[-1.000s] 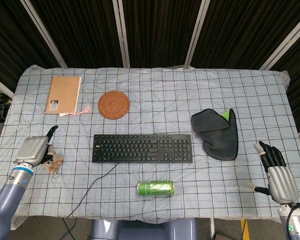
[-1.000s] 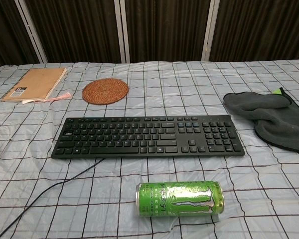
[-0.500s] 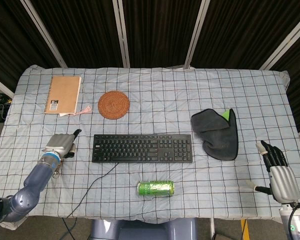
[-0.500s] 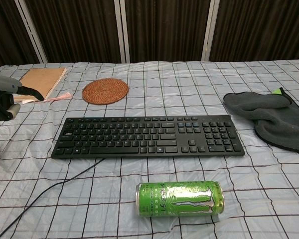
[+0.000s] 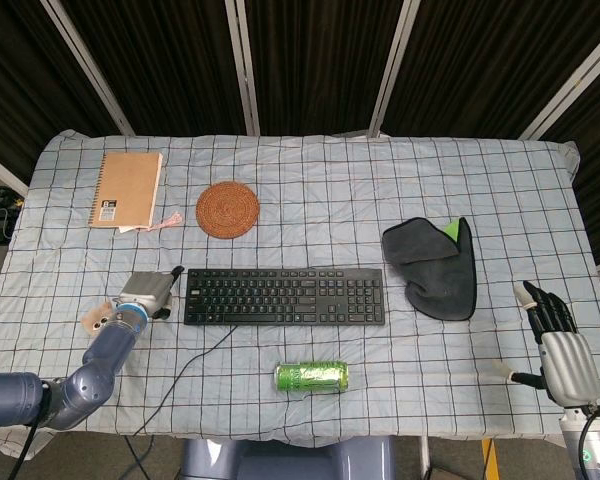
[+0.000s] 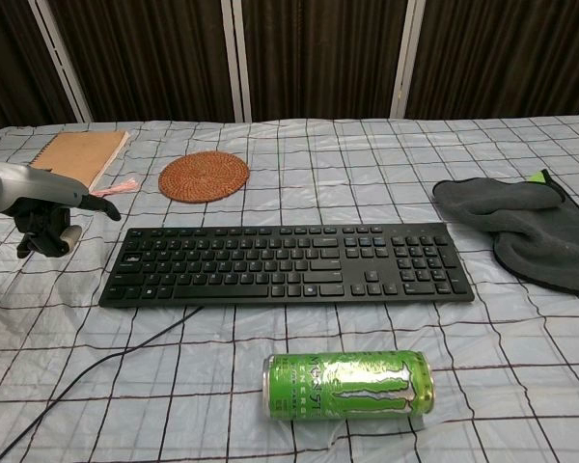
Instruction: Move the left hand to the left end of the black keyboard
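The black keyboard (image 5: 285, 296) lies across the middle of the checked cloth, its cable trailing off toward the front. My left hand (image 5: 148, 295) hovers just beside the keyboard's left end, a small gap away. In the chest view the left hand (image 6: 41, 204) is left of the keyboard (image 6: 285, 262), with one dark finger pointing at the keyboard's corner and the others bent down under the palm, holding nothing. My right hand (image 5: 560, 340) hovers over the table's front right edge with straight fingers, holding nothing.
A small tan toy (image 5: 97, 320) lies left of the left hand. A green can (image 5: 311, 376) lies on its side in front of the keyboard. A woven coaster (image 5: 227, 209) and a notebook (image 5: 126, 189) sit behind, a dark cloth (image 5: 435, 268) to the right.
My left hand has travelled right from the tan toy to the keyboard's left end, leaving the toy uncovered on the table. The right hand has barely moved.
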Controlling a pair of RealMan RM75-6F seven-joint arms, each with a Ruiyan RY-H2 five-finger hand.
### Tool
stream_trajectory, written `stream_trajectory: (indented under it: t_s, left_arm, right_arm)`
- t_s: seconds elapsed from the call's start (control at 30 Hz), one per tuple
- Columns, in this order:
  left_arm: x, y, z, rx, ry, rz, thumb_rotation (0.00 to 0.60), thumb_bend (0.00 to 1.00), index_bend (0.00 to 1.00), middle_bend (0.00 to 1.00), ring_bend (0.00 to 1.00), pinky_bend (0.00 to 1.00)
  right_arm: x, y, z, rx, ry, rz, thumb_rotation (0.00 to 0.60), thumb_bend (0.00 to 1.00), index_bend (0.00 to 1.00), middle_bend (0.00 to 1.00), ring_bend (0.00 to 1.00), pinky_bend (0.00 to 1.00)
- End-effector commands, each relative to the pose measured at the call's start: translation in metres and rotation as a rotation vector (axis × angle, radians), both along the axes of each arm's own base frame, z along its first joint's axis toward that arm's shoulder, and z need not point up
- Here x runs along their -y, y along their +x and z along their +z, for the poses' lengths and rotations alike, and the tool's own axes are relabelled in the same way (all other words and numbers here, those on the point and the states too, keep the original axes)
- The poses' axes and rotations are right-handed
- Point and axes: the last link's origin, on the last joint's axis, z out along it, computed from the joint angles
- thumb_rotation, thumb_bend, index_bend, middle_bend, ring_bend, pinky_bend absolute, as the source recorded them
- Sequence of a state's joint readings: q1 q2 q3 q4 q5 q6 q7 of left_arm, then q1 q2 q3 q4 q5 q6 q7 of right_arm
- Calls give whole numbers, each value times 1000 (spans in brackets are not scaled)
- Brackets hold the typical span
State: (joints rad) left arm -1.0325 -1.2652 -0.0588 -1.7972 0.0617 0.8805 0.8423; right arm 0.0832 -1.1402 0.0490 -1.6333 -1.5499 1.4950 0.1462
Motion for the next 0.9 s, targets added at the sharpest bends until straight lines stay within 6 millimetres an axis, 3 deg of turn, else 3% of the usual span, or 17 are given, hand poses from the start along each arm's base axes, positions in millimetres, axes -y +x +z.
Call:
stream_trajectory:
  t_s: [0.03, 0.9]
  left_arm:
    - [-1, 1, -2, 0, -2, 0, 600, 804, 0, 853, 724, 520]
    - [-5, 9, -25, 16, -38, -14, 600, 806, 0, 850, 723, 520]
  right_arm:
    - [0, 0, 0, 2, 0, -1, 600, 71, 34, 0, 0, 0]
    - [1, -1, 2, 20, -6, -2, 600, 72, 34, 0, 0, 0]
